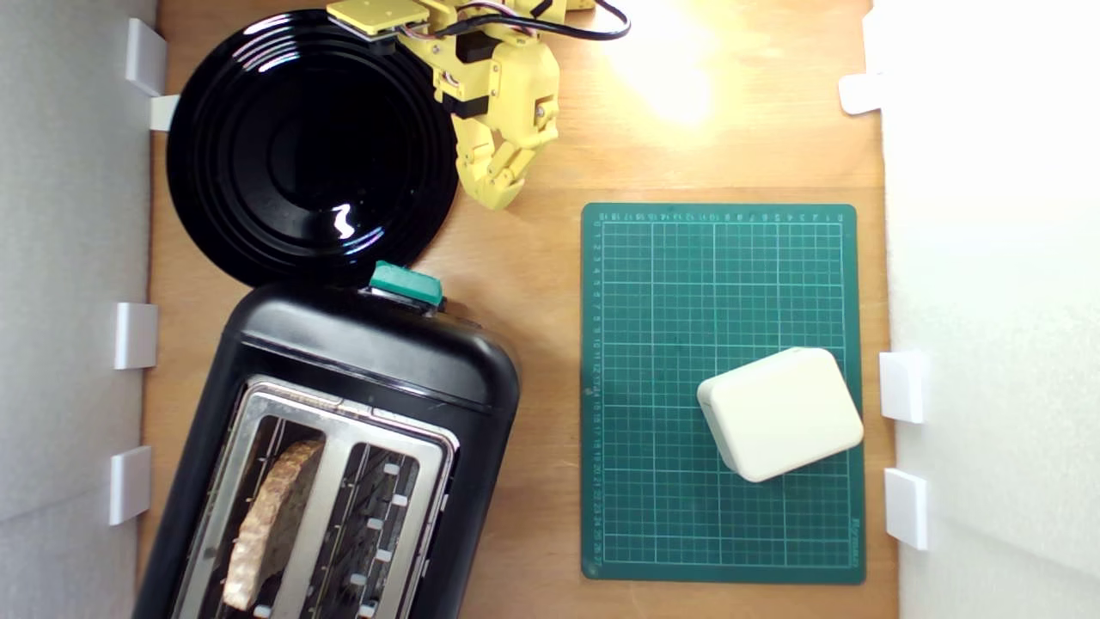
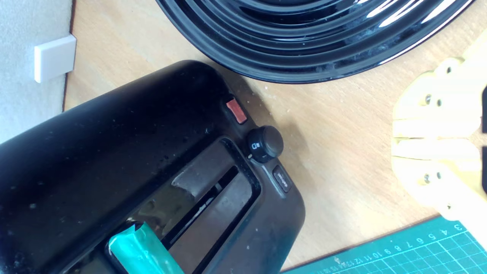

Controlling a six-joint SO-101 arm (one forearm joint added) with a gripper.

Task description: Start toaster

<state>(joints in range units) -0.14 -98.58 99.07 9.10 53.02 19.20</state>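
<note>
- The black plate [image 1: 309, 146] was seen at the exterior view's upper left on the wooden worktop [image 1: 533, 284]
- The toaster [image 1: 344, 430] was placed just below the plate in that view, at the lower left, its teal lever knob [image 1: 406, 284] facing the plate and a slice of toast [image 1: 271, 524] held in one slot
- The yellow gripper [image 1: 497, 185] was held above the worktop beside the plate, apart from the knob, its jaws pressed together on nothing
- A green cutting mat [image 1: 722, 391] was laid at the right, with a white box [image 1: 780, 413] on it
</note>
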